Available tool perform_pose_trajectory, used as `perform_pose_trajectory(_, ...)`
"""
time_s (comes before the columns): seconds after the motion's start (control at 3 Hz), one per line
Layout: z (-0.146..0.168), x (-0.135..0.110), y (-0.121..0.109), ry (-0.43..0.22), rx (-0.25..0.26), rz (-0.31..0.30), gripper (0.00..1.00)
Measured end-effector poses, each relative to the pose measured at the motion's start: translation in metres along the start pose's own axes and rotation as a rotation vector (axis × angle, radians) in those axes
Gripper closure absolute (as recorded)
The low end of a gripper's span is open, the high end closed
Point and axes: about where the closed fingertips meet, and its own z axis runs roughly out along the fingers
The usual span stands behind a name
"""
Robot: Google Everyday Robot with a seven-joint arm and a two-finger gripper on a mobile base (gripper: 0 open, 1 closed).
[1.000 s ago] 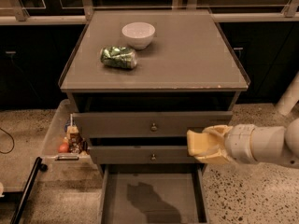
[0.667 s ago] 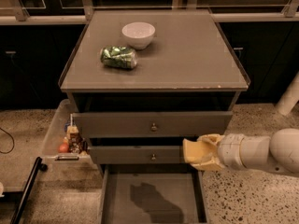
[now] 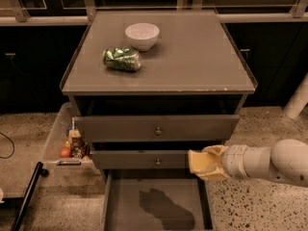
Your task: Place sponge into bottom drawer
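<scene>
Hand [image 3: 206, 164], clenched on the sponge [image 3: 196, 161], hovers over the right wall of the open bottom drawer [image 3: 122, 203] of 3.

Gripper [image 3: 202, 163] low right, jaws clamped

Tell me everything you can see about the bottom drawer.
The bottom drawer is the lowest of three, grey, pulled open toward the camera: a wide tray with a flat floor and thin side walls. A dark shadow lies on its floor. The gripper hangs above its right wall.
</scene>
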Motion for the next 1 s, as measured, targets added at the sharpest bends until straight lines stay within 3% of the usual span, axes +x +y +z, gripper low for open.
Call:
perform_pose_trajectory(0.33,0.013,0.013,0.002,0.005,0.009,0.028,1.0)
perform_pose_trajectory(1.0,0.085,0.09,0.005,0.024,0.01,0.089,1.0)
